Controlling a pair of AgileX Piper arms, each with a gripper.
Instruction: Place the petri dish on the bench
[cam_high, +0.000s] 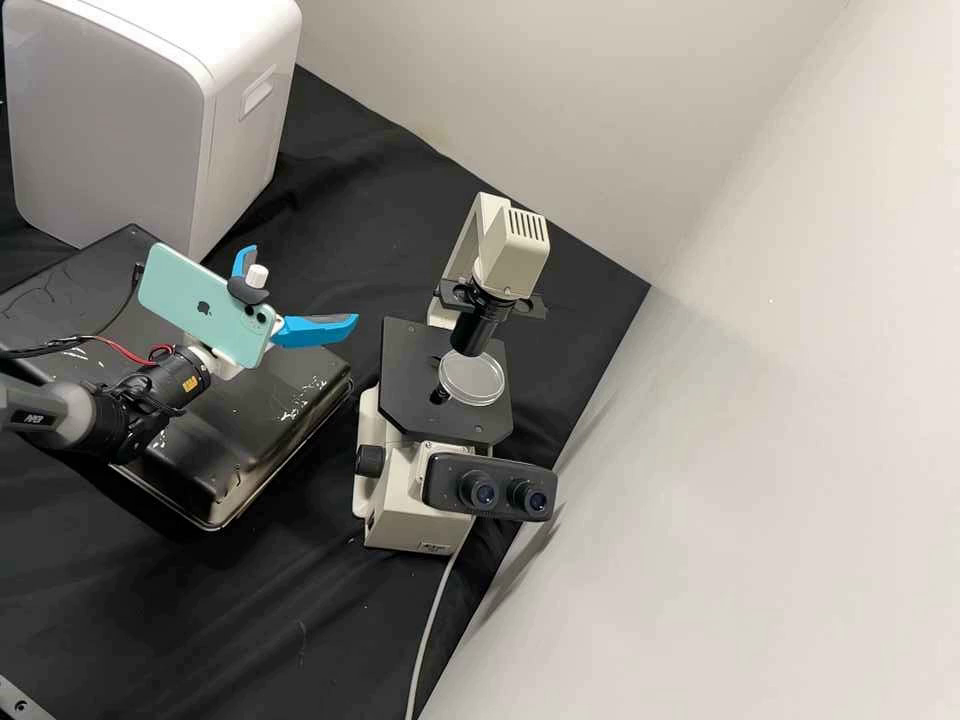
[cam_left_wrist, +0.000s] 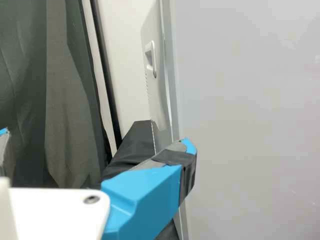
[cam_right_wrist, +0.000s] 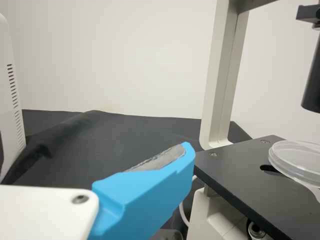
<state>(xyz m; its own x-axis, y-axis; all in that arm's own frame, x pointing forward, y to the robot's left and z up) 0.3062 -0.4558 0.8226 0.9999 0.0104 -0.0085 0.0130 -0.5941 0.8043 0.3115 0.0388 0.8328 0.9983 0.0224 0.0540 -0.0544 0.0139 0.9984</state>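
Right fingers: the right gripper (cam_high: 300, 287) is hanging with its two blue fingers (cam_high: 318, 327) spread wide, holding nothing.
Left fingers: the left gripper (cam_left_wrist: 95, 140) is also showing a wide gap and gripping nothing; it is facing the white cabinet.
Below the right gripper: a black box (cam_high: 250, 430) is lying under it on the bench (cam_high: 250, 620).
Dish: the dish (cam_high: 472, 379) is sitting flat on the microscope (cam_high: 400, 500), on its black stage (cam_high: 420, 350), directly beneath the black lens tube (cam_high: 478, 322).
Direction: in the high view the dish is lying to the right of the open fingers and a little lower, well apart from them. In the right wrist view it is showing ahead and off to one side.
Axis: the dish is round, so no long axis is steering the grip; any rim line should serve.
Nearer arm: the right arm is looking like the nearer one.
Risk: the tube is crowding the space above the dish, so a sideways approach is looking safer.
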